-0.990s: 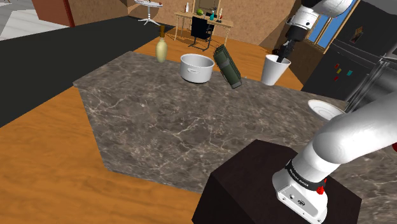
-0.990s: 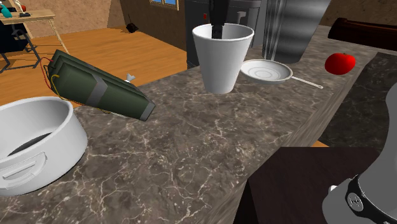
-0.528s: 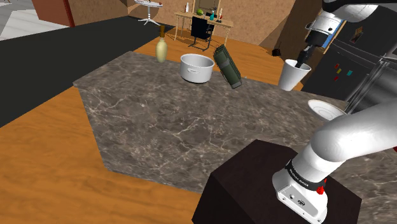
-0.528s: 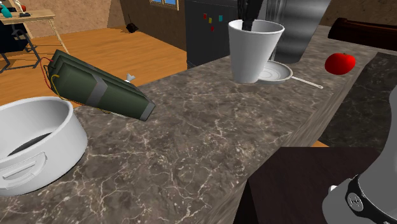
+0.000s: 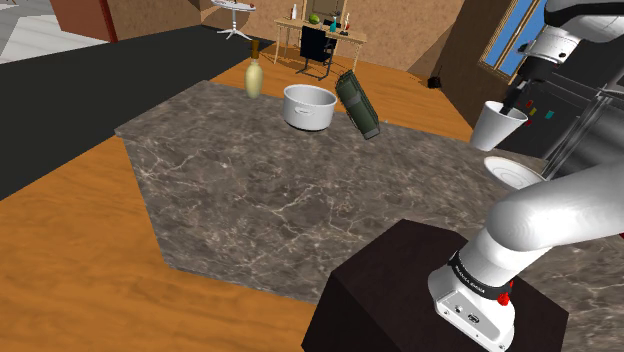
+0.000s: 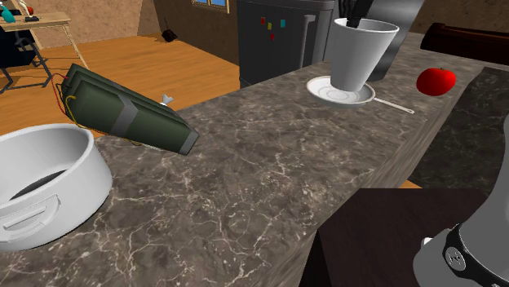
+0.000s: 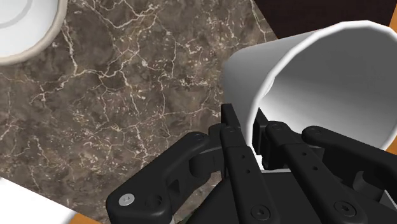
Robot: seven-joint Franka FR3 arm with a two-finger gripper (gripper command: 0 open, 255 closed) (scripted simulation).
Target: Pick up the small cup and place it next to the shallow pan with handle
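Observation:
A white cup (image 5: pixel 497 126) hangs off the marble counter (image 5: pixel 280 200), and my gripper (image 5: pixel 514 99) is shut on its rim from above. In the wrist view one finger is inside the cup (image 7: pixel 318 76) and one outside, and the gripper (image 7: pixel 247 124) clasps the wall. The shallow white pan (image 5: pixel 511 172) lies on the counter at the shoulder view's right. In the second exterior view the cup (image 6: pixel 360 55) hovers just over the pan (image 6: pixel 336 92), whose thin handle (image 6: pixel 395 104) points right. The gripper (image 6: pixel 352 11) enters the cup's mouth. The pan's rim (image 7: pixel 25 28) shows beside the gripper.
A white pot (image 5: pixel 309 106) and a tilted dark green case (image 5: pixel 358 102) stand at the counter's far side, with a pale bottle (image 5: pixel 254 77) further left. A red fruit (image 6: pixel 435 81) lies past the pan. A dark fridge (image 6: pixel 273 37) stands behind the counter. The stand (image 5: pixel 420 290) is at lower right.
The gripper has carried the cup to the right in both exterior views, from the counter's far edge to a spot over the pan. Its grip has not changed.

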